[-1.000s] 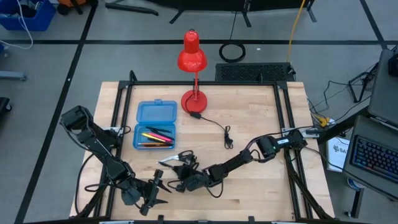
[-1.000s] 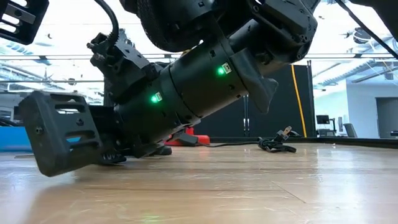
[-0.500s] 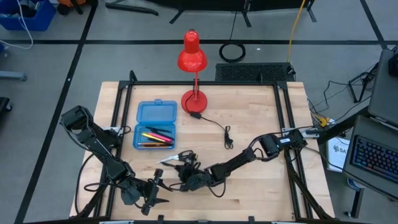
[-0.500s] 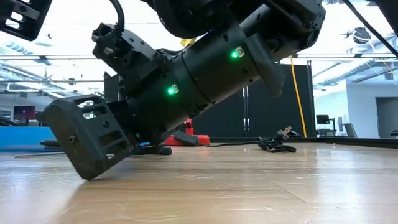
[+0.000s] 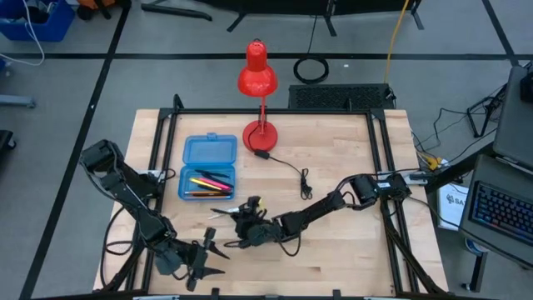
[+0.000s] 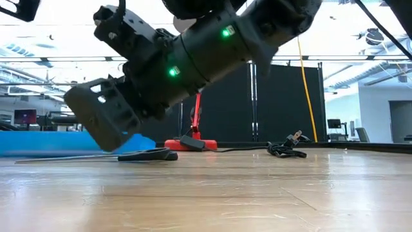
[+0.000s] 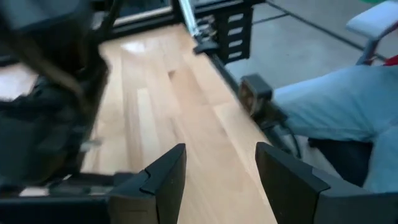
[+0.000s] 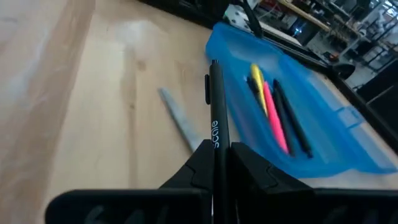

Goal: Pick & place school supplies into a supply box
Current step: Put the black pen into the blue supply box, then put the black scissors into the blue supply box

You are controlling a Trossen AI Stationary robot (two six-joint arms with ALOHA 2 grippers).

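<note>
My right gripper (image 5: 243, 227) hovers near the table's middle front, shut on a black pen (image 8: 214, 106) that points toward the supply box. The supply box (image 5: 208, 169) is a translucent blue case lying open at the left, with yellow, pink and black sticks (image 8: 273, 112) inside. Small scissors (image 5: 221, 214) with black handles (image 6: 145, 154) lie flat on the wood between the box and my right gripper. My left gripper (image 7: 217, 180) stands open near the front edge (image 5: 206, 260), with nothing between its fingers. My right gripper pinches the pen's barrel (image 8: 215, 134) between its two fingers (image 8: 200, 163). The pen lies along the fingers and sticks out ahead of them, its clip end toward the box. The gripper slants down from the table's right, and the pen is clear of the wood.
A red desk lamp (image 5: 258, 79) stands at the far edge, its base (image 6: 188, 144) on the wood and its black cord (image 5: 296, 177) trailing toward the middle. A black frame (image 5: 379, 150) runs along the table's sides. Bare wood lies to the right front.
My right gripper has risen off the table and rolled about its own line, drifting a little toward the far edge and the box, still shut. The scissors stay flat where they were.
</note>
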